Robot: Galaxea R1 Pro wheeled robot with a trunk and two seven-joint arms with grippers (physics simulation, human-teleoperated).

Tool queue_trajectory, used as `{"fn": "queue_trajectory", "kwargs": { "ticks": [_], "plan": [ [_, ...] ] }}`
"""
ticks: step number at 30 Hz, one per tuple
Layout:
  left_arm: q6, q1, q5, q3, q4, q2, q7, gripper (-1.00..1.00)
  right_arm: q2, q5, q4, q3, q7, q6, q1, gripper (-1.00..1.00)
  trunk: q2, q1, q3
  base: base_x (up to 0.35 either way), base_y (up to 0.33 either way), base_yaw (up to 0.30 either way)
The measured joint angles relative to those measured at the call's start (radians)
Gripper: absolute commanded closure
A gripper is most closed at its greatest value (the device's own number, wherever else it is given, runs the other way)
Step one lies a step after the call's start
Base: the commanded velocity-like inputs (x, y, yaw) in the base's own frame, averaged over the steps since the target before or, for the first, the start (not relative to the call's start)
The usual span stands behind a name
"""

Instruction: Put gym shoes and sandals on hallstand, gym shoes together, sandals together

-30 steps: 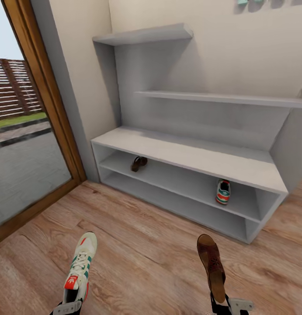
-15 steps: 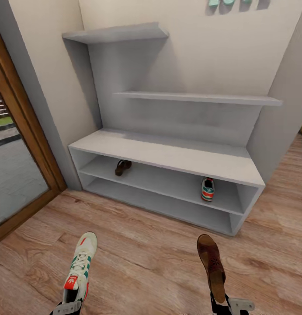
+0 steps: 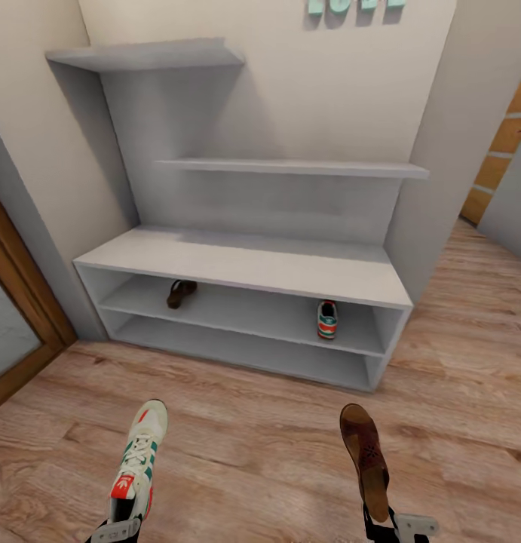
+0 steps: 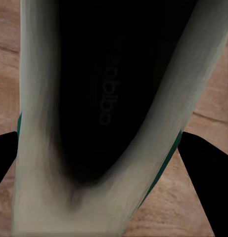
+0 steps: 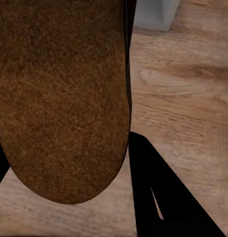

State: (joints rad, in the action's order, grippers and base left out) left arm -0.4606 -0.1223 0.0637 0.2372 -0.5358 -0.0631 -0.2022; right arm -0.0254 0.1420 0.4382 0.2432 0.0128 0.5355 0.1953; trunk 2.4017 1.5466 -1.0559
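Head view: left claw (image 3: 117,528) at 7 o'clock, closed on the heel of one gym shoe (image 3: 139,460); toe points to 12. Left wrist view confirms: the shoe's dark opening (image 4: 104,98) sits between the fingers.

Right claw (image 3: 388,524) at 5 o'clock, closed on the heel end of one sandal (image 3: 366,456); long axis runs 6 to 12, toe leaning slightly toward 11. Right wrist view shows the sandal's brown sole (image 5: 64,94) close against the lens, with a corner of the rack beyond it.

Hallstand (image 3: 245,260) stands at 12 o'clock, well apart from both claws, across open corridor floor (image 3: 252,452).

Count:
- Gym shoes: 2. One in left claw; one on the middle tier (image 3: 327,319), right end, heel outward.
- Sandals: 2. One in right claw; one on the same tier (image 3: 182,292), left part.

Key relation: pairs are crossed. The shelved sandal lies at 11 o'clock, on the left arm's side; the shelved gym shoe lies at 1 o'clock, on the right arm's side. Judgement: each held shoe must go to the far partner, or the robot must approach and place them one at a time. Both held shoes already point at the rack opening.
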Motion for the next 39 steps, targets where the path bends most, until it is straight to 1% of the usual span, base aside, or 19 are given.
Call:
{"fn": "queue_trajectory", "kwargs": {
  "ticks": [12,25,35,39],
  "plan": [
    [0.0,0.0,0.001,0.0,0.0,0.0,0.0,1.0,0.0,0.0,0.0,0.0,0.0,0.0,0.0,1.0,0.0,0.0,0.0,0.0,0.017,-0.271],
    [0.0,0.0,0.002,0.001,-0.001,0.0,0.0,1.0,0.0,0.001,0.0,-0.001,0.0,0.0,0.0,1.0,0.0,0.0,0.0,0.0,0.242,-0.271],
    [-0.001,0.0,0.0,0.0,0.0,0.0,0.0,1.0,0.0,0.0,0.0,0.0,0.0,0.0,0.0,1.0,0.0,0.0,0.0,0.0,0.021,-0.267],
    [0.0,0.0,0.0,0.0,0.0,0.0,0.0,1.0,0.0,-0.001,0.001,0.0,0.0,0.0,0.0,1.0,0.0,0.0,0.0,0.0,0.0,-0.036]
  ]
}}
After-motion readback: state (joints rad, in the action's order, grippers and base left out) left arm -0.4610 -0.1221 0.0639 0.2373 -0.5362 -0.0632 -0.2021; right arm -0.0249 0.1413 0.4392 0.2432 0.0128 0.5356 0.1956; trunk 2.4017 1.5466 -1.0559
